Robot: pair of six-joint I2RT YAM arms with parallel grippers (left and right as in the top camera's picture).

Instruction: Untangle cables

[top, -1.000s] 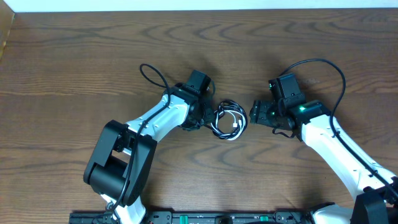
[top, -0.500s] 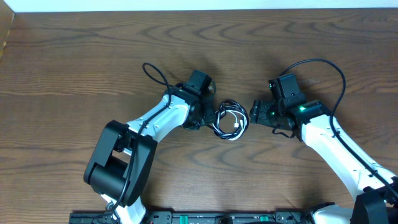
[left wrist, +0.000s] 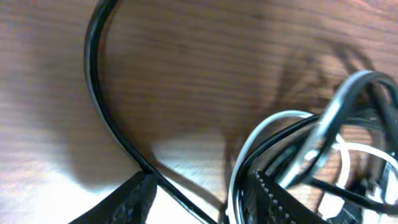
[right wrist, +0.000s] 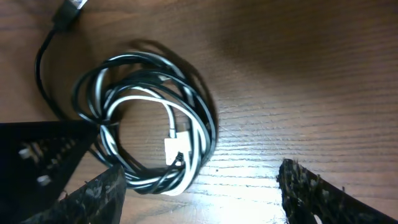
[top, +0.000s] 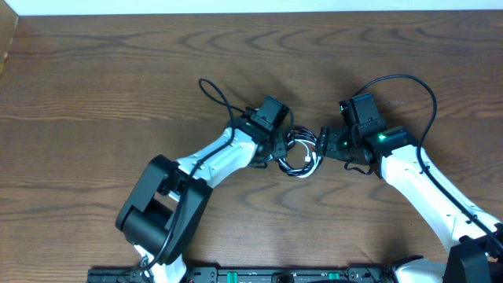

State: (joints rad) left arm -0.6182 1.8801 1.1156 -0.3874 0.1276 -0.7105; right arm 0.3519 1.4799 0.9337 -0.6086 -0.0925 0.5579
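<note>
Cables (top: pixel 299 154), black and white, lie coiled together on the counter (top: pixel 118 79); right pincer (right wrist: pixel 202 193) gapes wide just beside them, left pincer (left wrist: pixel 199 202) opposite seems spread too, its view blurry

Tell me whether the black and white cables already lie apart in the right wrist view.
No, the white cable and the black cable are wound together in one coil.

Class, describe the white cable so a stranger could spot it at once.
On the wooden table, a small coil lies between the left gripper and right gripper. The white cable winds through it beside the black cable; it alone is pale, with a white plug.
</note>
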